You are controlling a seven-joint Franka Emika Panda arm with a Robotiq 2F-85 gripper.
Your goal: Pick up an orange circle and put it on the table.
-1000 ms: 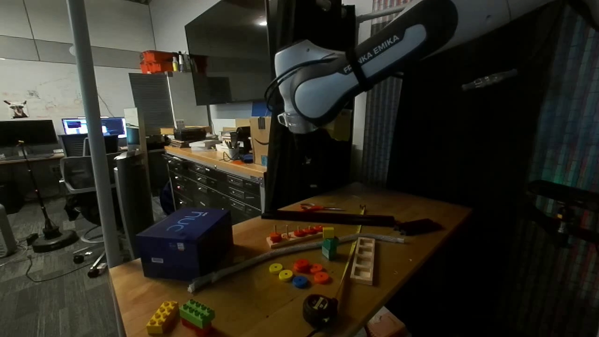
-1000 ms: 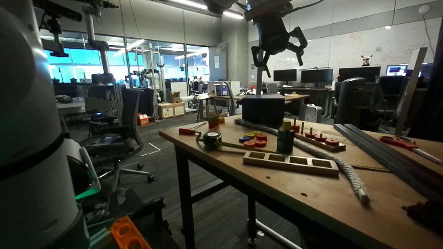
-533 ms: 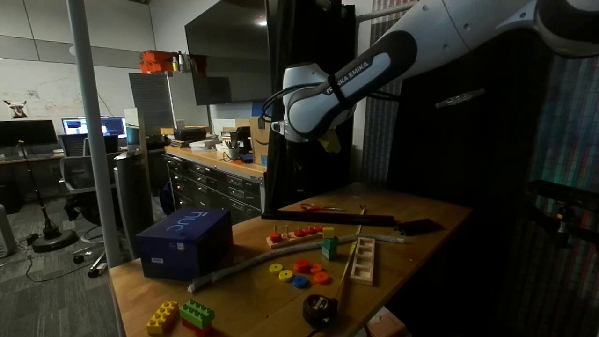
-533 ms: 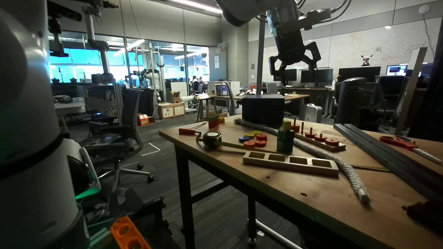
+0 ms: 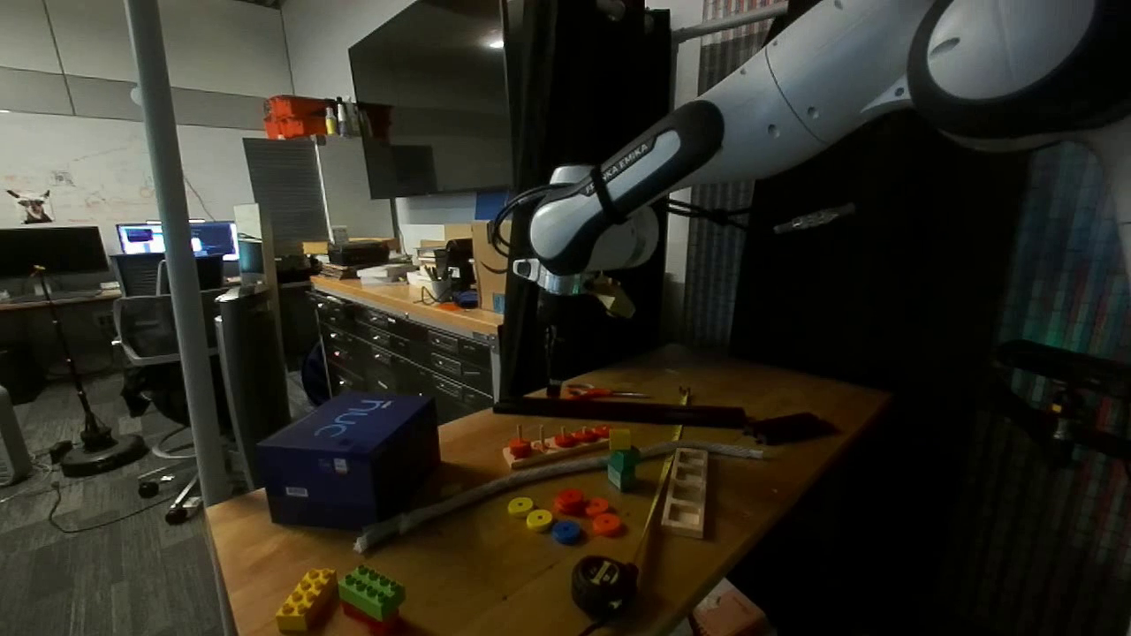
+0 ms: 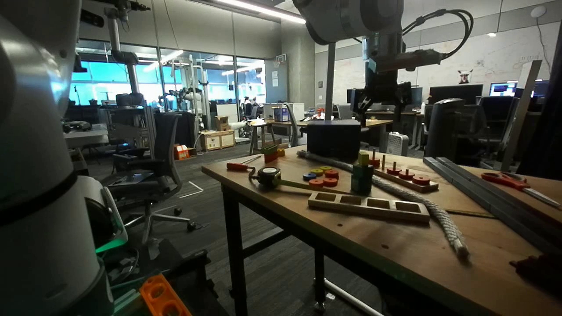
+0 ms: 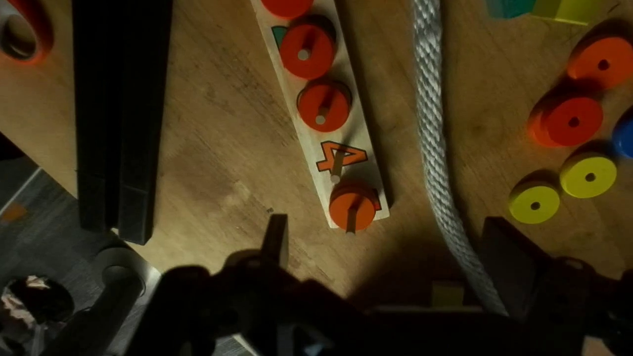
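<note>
An orange circle [image 7: 352, 210] sits on a peg at the end of a wooden peg board [image 7: 311, 143]. It also shows in both exterior views [image 5: 519, 449] [image 6: 373, 163]. Redder discs [image 7: 324, 106] sit on other pegs. Loose orange discs [image 5: 607, 525] [image 6: 330, 182] lie flat on the table [image 5: 495, 574] beside yellow and blue ones. My gripper [image 7: 385, 219] is open and empty, pointing down above the table near the blue box. In the wrist view the end orange circle lies just ahead of the gap between the fingers. The gripper also shows in an exterior view [image 6: 380, 118].
A rope [image 7: 430, 104] runs beside the peg board. A blue box [image 5: 345, 459] stands at the table's side. Green blocks [image 6: 362, 180], a slotted wooden tray [image 6: 369, 206], black bars [image 7: 121, 113], scissors [image 6: 505, 179] and a tape measure [image 5: 603, 586] also lie on the table.
My arm has come down, and the gripper has turned from tilted to nearly straight down. It stays open. The objects on the table have not moved.
</note>
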